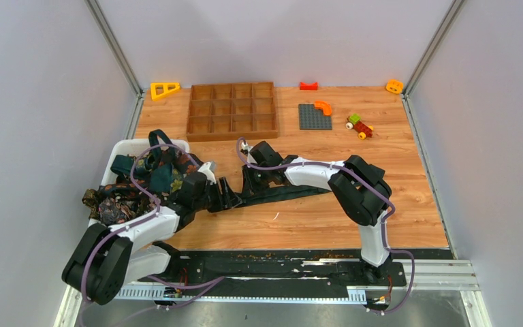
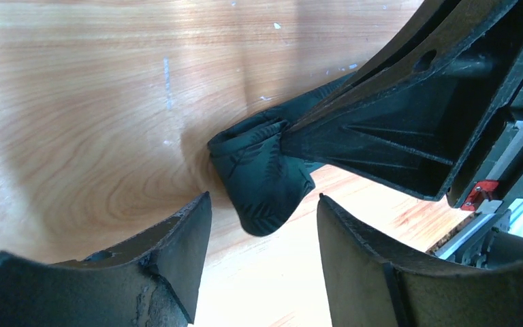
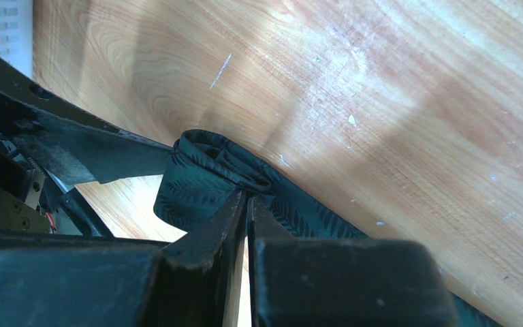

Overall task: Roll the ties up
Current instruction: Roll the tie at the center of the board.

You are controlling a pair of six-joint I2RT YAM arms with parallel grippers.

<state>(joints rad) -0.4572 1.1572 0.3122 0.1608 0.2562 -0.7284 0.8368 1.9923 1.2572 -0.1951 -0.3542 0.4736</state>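
Left of your brown wooden compartment tray (image 1: 232,111) sits a white plastic basket (image 1: 128,144) of tangled patterned ties (image 1: 116,204). Nearer you than the tray lies the dark green leaf-print fabric tie (image 3: 194,187), one end loosely coiled; your right gripper (image 3: 247,201) pinches that coil, crowding your left gripper (image 2: 263,198), jaws apart beside it.

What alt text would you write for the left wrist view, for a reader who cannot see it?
The rolled end of a dark green tie with a leaf pattern is pinched by the shut right gripper, which reaches in from the upper right. The open left gripper has one finger on either side of the roll, over a wooden table.
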